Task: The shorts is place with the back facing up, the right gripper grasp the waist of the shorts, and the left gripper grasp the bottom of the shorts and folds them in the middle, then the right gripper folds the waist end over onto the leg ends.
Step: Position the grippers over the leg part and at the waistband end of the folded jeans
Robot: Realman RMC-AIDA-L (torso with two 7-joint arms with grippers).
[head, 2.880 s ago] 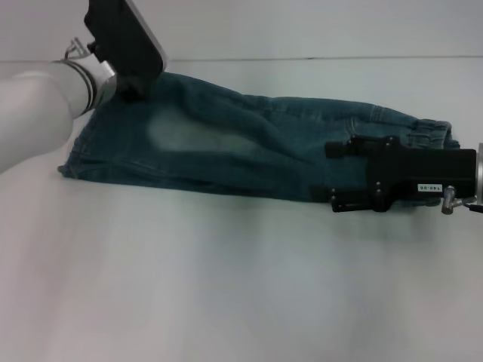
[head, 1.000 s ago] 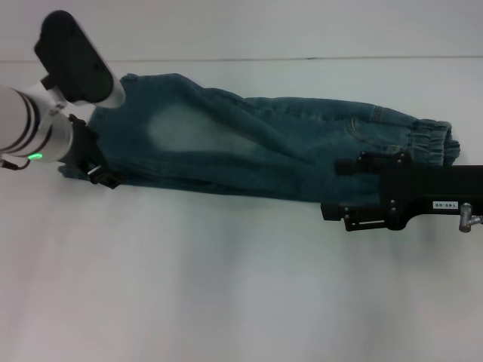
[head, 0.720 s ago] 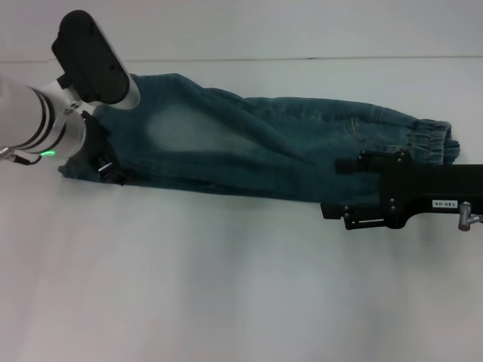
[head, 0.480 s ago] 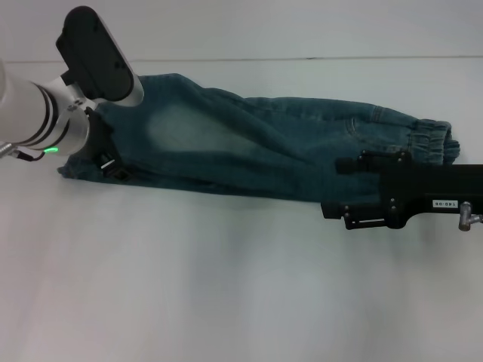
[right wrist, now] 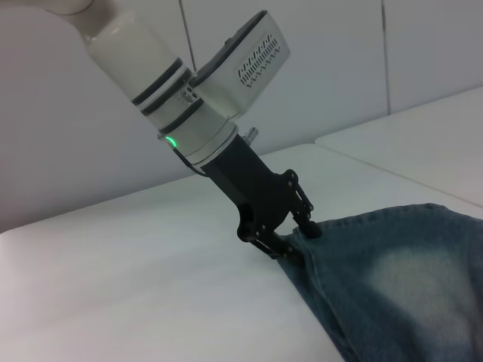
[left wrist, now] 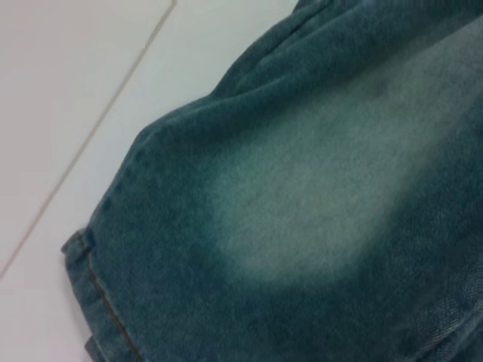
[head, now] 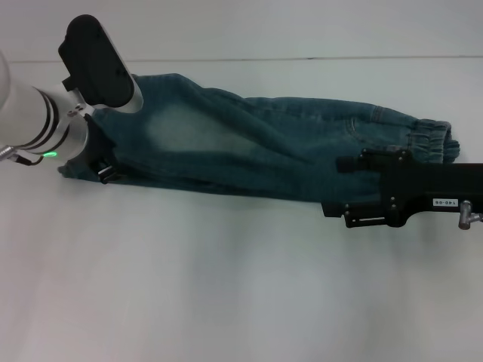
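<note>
The blue denim shorts (head: 241,143) lie flat across the table, doubled lengthwise. The elastic waist (head: 434,139) is on the right and the leg ends (head: 83,162) are on the left. My left gripper (head: 106,167) is at the near corner of the leg hem. In the right wrist view the left gripper (right wrist: 296,241) stands open with the hem corner between its fingers. My right gripper (head: 333,187) points left over the near edge of the shorts, close to the waist, and is open. The left wrist view is filled by faded denim (left wrist: 302,188) and the hem (left wrist: 94,286).
The white table (head: 226,286) stretches in front of the shorts. Its far edge meets another white table surface. In the right wrist view a tiled wall (right wrist: 423,53) stands behind the left arm.
My left gripper has moved from the far edge of the leg ends to the near hem corner, then drifted slightly right onto it. The right gripper has shifted a little nearer and to the right.
</note>
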